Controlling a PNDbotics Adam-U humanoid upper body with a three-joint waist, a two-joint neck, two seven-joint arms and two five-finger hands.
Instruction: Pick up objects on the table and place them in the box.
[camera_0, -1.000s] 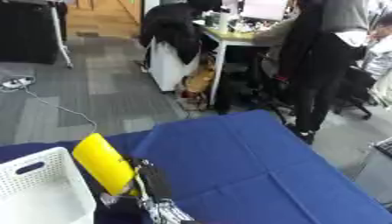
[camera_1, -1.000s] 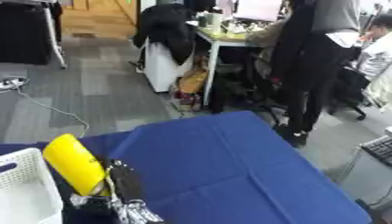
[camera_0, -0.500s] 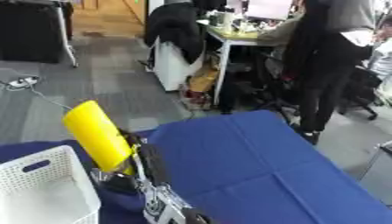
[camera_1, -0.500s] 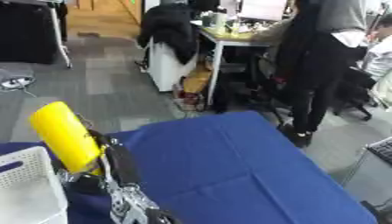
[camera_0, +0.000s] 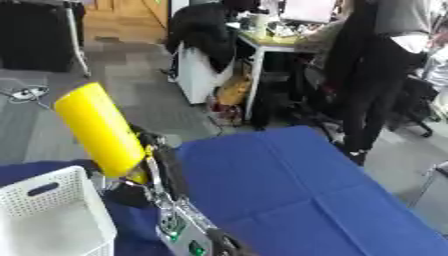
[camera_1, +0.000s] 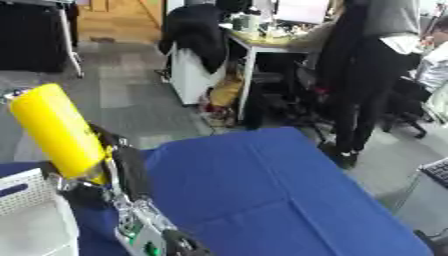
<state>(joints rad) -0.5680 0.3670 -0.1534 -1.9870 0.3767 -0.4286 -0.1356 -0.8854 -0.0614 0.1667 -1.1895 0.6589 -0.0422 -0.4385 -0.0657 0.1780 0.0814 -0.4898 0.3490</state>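
Holding a yellow cylinder (camera_0: 99, 129) up off the table, our right hand (camera_0: 156, 162) has its dark fingers curled round the lower end of it, with the thumb side hidden behind the yellow body. We see the cylinder tilted, its rounded top leaning up and away from the white box (camera_0: 51, 214) and its lower end nearest the hand. It hangs above and just beyond the far corner of that box, not touching it.

We take the white box as our landmark: it sits at the near left of the blue tablecloth (camera_0: 306, 195), perforated walls up, a slot handle showing in the wall that faces us. Nothing we can make out lies inside the part of it that shows. Our right forearm (camera_1: 140, 227), silver with green lights, rises from the lower edge right beside the box and passes up to the hand. To the right of the box, the blue cloth spreads wide and creased toward the far edge.

Our left hand shows in neither eye view, so we cannot speak for its fingers.

Beyond the table, well behind the box, a person in dark clothes (camera_0: 376, 75) stands by a white desk (camera_1: 262, 47), touching none of our things.
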